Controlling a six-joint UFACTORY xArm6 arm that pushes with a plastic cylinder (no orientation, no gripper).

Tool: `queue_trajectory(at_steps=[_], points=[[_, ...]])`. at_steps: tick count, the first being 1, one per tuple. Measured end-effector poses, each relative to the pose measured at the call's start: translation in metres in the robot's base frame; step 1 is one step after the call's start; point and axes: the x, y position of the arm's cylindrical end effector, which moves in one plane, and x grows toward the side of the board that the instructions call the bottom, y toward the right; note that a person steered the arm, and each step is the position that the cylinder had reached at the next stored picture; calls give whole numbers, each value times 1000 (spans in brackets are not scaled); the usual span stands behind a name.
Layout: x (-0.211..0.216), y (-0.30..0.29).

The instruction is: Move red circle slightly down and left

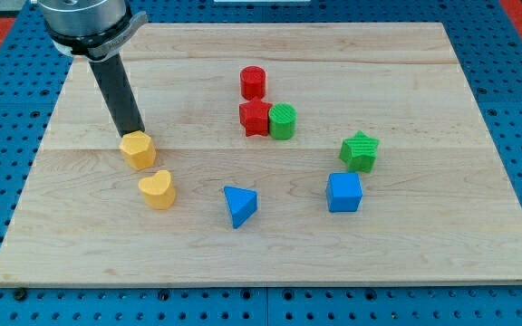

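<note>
The red circle [254, 82], a short red cylinder, stands on the wooden board [424, 254] above the view's middle. Just below it a red star-like block [255, 118] touches a green cylinder [283, 121] on its right. My tip [131, 137] is far to the view's left of the red circle, at the top edge of a yellow hexagon block [139, 149]. The dark rod rises from there to the arm's mount at the view's top left.
A yellow heart block [157, 189] lies below the yellow hexagon. A blue triangle [239, 206] lies at lower middle. A green star [360, 151] and a blue cube [344, 192] sit at right. Blue perforated table surrounds the board.
</note>
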Motion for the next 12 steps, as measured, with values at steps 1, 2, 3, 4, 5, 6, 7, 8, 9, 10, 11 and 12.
queue_trajectory(at_steps=[1, 2, 3, 4, 5, 6, 7, 8, 9, 10, 11, 12], points=[[-49, 14], [-116, 75], [-148, 158], [-143, 223], [-128, 210], [-122, 130], [-114, 116], [-147, 151], [-109, 178], [-95, 122], [-80, 55], [-109, 70]])
